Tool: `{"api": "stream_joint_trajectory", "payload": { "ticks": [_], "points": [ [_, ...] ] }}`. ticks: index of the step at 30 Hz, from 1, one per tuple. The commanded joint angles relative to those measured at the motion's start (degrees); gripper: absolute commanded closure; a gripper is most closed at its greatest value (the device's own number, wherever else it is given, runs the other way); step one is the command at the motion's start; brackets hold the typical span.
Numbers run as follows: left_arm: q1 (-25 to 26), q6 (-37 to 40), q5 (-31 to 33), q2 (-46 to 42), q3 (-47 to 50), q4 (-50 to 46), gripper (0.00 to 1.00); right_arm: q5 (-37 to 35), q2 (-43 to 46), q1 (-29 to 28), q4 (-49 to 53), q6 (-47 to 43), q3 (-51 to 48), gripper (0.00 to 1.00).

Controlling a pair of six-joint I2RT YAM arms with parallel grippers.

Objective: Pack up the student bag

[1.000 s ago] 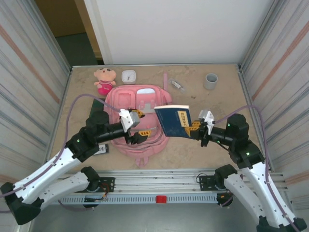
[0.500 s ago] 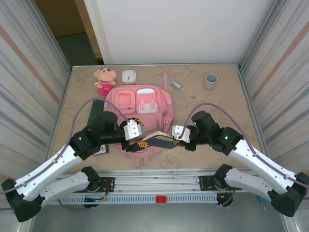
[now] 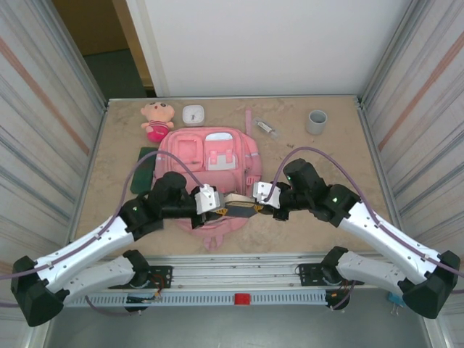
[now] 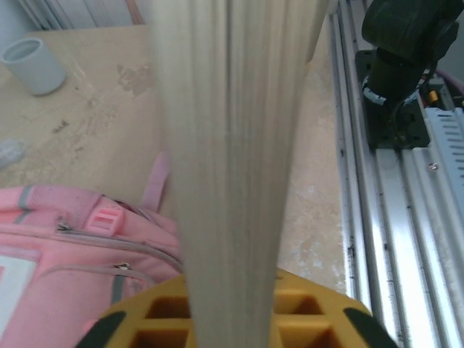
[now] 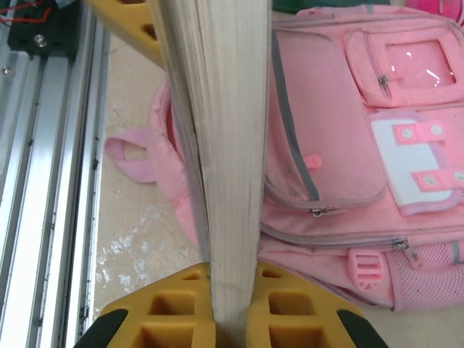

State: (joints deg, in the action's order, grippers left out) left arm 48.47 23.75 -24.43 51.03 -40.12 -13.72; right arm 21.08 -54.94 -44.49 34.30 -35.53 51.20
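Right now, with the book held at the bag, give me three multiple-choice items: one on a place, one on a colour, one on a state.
1. Where on the table is the grey cup? A. far right corner B. near left corner C. dead centre
2. What colour is the student bag? A. blue B. pink C. green
3. How is the right gripper? A. open and empty B. shut on the cup C. shut on the book
Answers: A, it stands alone by the far right corner; B, its fabric is pink throughout; C, its yellow fingers clamp the page block from both sides.
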Motion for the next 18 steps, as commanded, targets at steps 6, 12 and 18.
{"api": "stream_joint_trajectory", "payload": {
  "ticks": [6, 12, 18],
  "points": [
    [-11.33, -12.89, -17.69, -9.10, 8.64, 17.79, 1.00, 19.79, 9.34, 15.89, -17.51, 22.09, -5.69, 0.36],
    [-16.91, -25.11, -23.92, -12.26, 15.11, 34.98, 1.00, 32.40, 15.24, 23.93, -44.54, 46.64, -20.67, 0.23],
    [-16.90, -30.27, -25.28, -10.40, 15.32, 42.36, 1.00, 32.17, 11.92, 19.60, -56.52, 54.93, -23.87, 0.20]
  ]
}}
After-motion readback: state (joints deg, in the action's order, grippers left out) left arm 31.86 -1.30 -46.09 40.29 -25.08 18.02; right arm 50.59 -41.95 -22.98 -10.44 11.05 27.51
